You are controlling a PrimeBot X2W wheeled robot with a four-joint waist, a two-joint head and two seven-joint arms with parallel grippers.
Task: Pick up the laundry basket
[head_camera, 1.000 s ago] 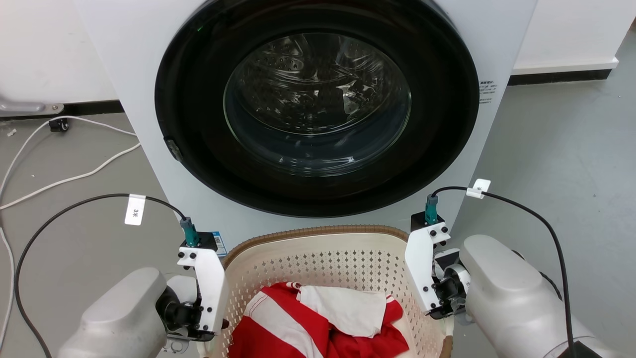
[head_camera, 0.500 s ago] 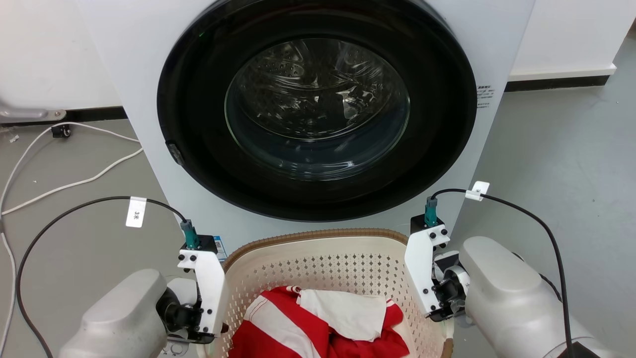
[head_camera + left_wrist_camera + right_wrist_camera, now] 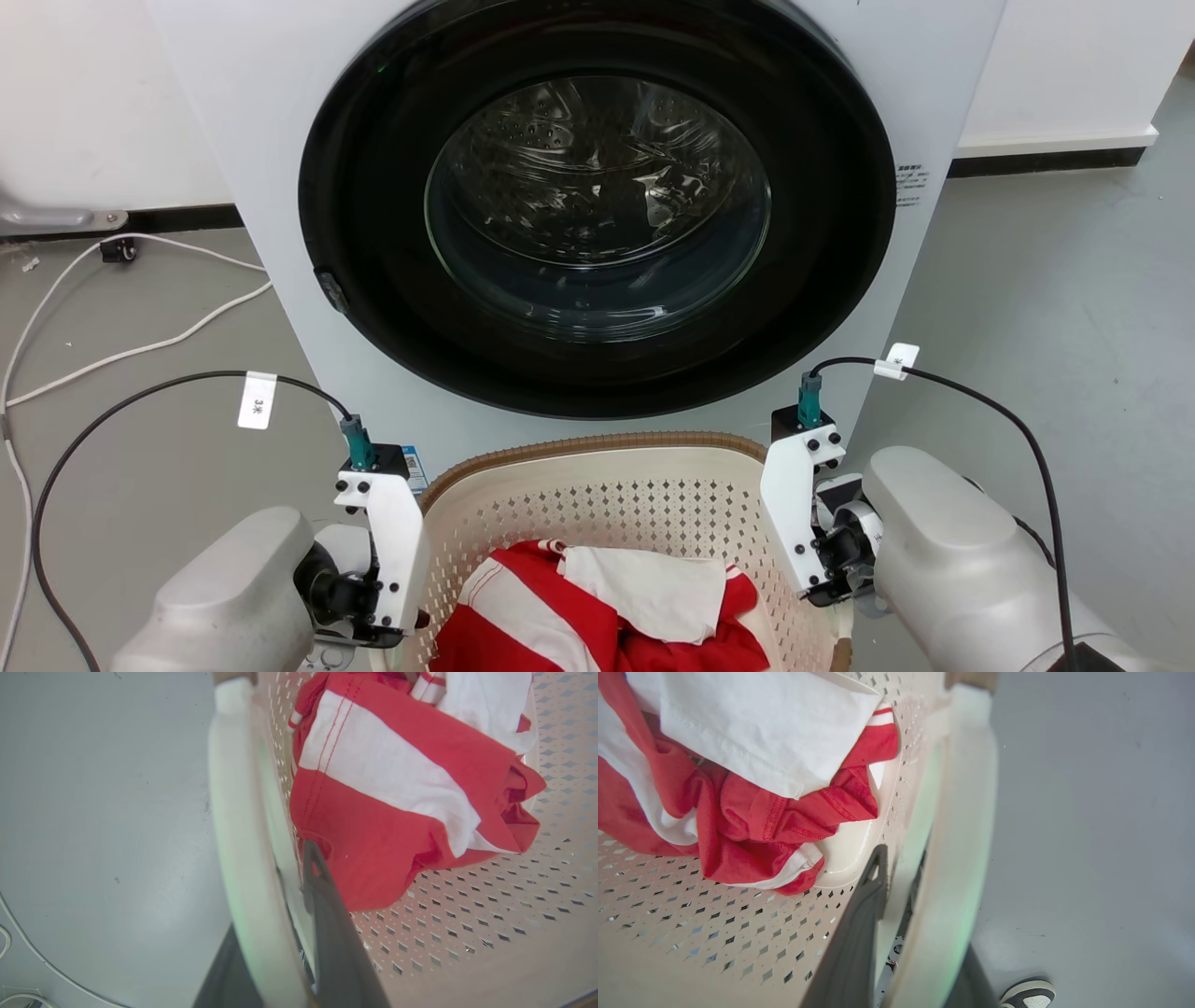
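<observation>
The cream perforated laundry basket point(image 3: 597, 446) with its brown woven-look rim sits between my two arms, just in front of the washing machine. A red-and-white striped garment point(image 3: 569, 616) and a white cloth point(image 3: 653, 583) lie inside it. My left gripper point(image 3: 275, 882) is shut on the basket's white left handle point(image 3: 233, 788), one dark finger point(image 3: 322, 896) inside the wall and the other outside. My right gripper point(image 3: 915, 877) is shut on the white right handle point(image 3: 966, 812) the same way, with its inner finger point(image 3: 868, 905) against the perforated wall.
A white front-loading washing machine point(image 3: 280, 140) with a closed round glass door point(image 3: 597, 205) stands close behind the basket. White cables point(image 3: 140, 345) trail over the grey floor at the left. A person's shoe point(image 3: 1029, 994) shows on the floor by the right handle.
The head camera has tipped slightly, so the whole picture sits a little lower. Both grippers keep their hold on the basket handles.
</observation>
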